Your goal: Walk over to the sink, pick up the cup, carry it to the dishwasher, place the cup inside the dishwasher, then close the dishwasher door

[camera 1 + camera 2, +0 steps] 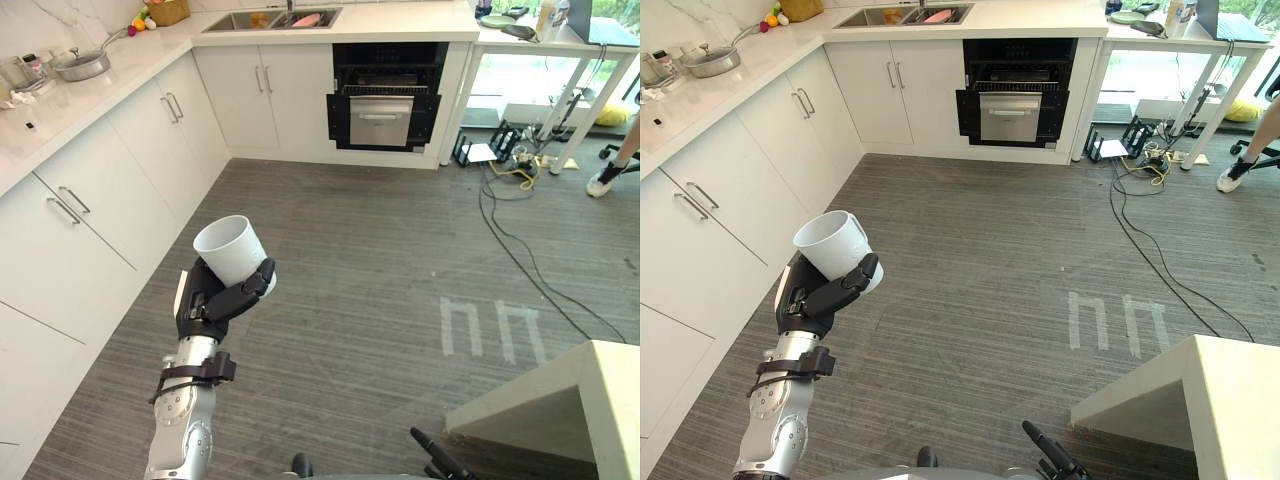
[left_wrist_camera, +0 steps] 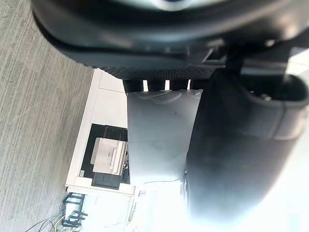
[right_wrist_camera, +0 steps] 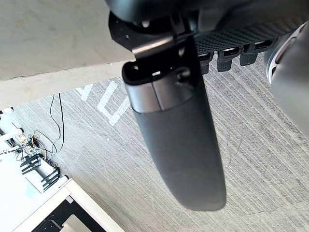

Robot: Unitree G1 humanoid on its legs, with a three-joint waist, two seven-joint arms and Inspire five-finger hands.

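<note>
One grip only: left hand [image 1: 215,300] clamped round tilted cup [image 1: 230,248], well short of dishwasher [image 1: 385,105]; jolt your stride, cup slips.

One cup [image 1: 232,250], one dishwasher [image 1: 381,118], one sink [image 1: 228,20], one pan [image 1: 82,66], one person's shoe [image 1: 600,184].
</note>
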